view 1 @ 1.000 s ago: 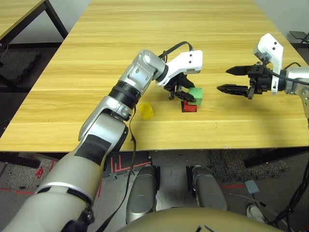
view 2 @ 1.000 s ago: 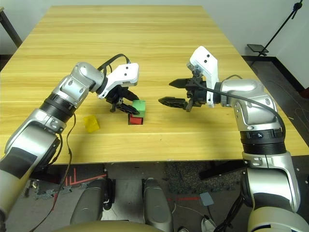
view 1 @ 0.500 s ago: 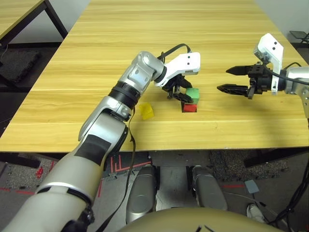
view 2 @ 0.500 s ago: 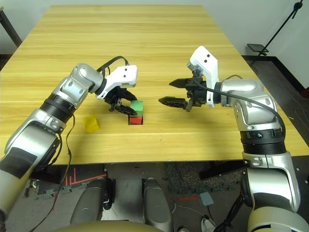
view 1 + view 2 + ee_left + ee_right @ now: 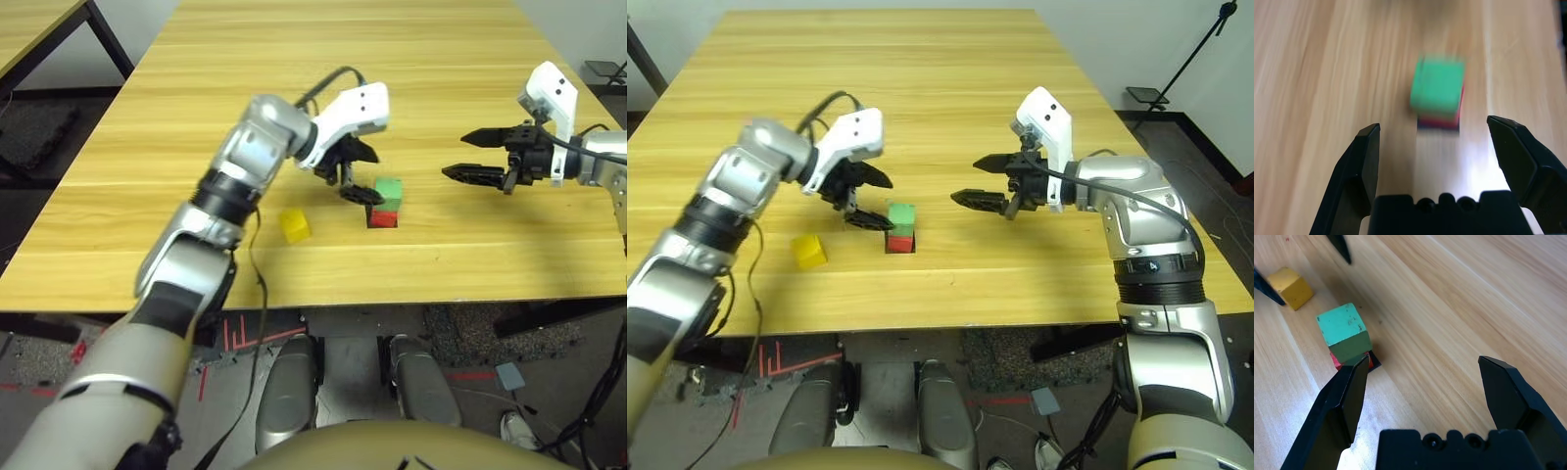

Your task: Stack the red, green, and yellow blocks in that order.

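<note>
Small matte green cube [image 5: 389, 189] sits on the matte red cube [image 5: 384, 215] mid-table, so next is the small matte yellow cube [image 5: 294, 225], lying alone just left of the stack. Left gripper [image 5: 355, 179] is spread and empty beside the stack; it should drop over yellow square-on, lift clear, and place gently. Right gripper [image 5: 477, 156] is spread and empty too. Count: one red, one green, one yellow cube, two grippers.

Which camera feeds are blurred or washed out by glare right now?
Left wrist view: green block on red block is motion-smeared, with bright glare on the table below them. Right wrist view: sharp, mild glare near the stack. Eye views: evenly lit, left hand slightly soft.
</note>
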`<act>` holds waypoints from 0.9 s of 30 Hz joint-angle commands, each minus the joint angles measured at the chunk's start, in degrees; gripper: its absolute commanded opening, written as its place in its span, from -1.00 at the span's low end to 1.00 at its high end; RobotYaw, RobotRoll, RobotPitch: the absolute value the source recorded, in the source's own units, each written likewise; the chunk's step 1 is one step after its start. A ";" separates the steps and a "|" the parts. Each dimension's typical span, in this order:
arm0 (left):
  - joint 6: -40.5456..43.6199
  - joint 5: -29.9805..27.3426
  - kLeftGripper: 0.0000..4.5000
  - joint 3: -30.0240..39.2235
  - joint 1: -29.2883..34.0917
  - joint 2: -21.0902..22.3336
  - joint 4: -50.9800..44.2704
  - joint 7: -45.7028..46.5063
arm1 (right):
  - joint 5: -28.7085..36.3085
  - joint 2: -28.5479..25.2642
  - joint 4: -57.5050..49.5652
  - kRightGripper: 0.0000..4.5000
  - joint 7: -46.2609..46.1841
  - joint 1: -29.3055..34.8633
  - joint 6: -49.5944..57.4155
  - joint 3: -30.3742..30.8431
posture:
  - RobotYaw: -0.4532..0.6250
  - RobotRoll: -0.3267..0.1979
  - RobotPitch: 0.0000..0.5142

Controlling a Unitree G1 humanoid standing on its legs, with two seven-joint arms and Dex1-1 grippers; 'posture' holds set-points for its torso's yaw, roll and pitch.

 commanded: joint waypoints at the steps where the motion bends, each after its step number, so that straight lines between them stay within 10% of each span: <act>1: 11.33 -1.53 0.98 1.71 6.96 5.03 -12.29 4.25 | 0.10 0.61 1.11 1.00 0.73 -1.28 -1.17 1.08 | 0.19 -0.20 -0.73; 19: 5.93 -4.23 0.98 1.61 21.11 8.25 -13.24 18.49 | -0.86 3.03 5.93 1.00 2.68 -6.16 -2.95 4.12 | 0.28 -0.32 -0.68; 27: 7.31 -7.24 -0.05 -0.10 17.28 11.57 -14.91 14.97 | -0.25 2.50 4.37 1.00 2.33 -4.63 -2.10 3.55 | 0.25 -0.29 -0.64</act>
